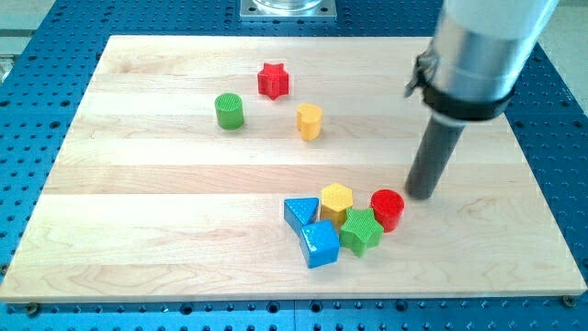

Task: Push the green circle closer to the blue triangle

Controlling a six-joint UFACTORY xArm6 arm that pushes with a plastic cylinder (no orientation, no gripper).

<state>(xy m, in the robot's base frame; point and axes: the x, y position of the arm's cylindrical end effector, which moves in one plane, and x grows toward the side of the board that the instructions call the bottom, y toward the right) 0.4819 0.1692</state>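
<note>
The green circle stands at the upper left of the wooden board. The blue triangle lies low in the middle, at the left end of a cluster of blocks. My tip rests on the board at the view's right, just right of the red circle. It is far from the green circle and well right of the blue triangle.
A red star and a yellow block sit right of the green circle. The cluster also holds a yellow hexagon, a green block and a blue block. The arm's silver body hangs over the upper right.
</note>
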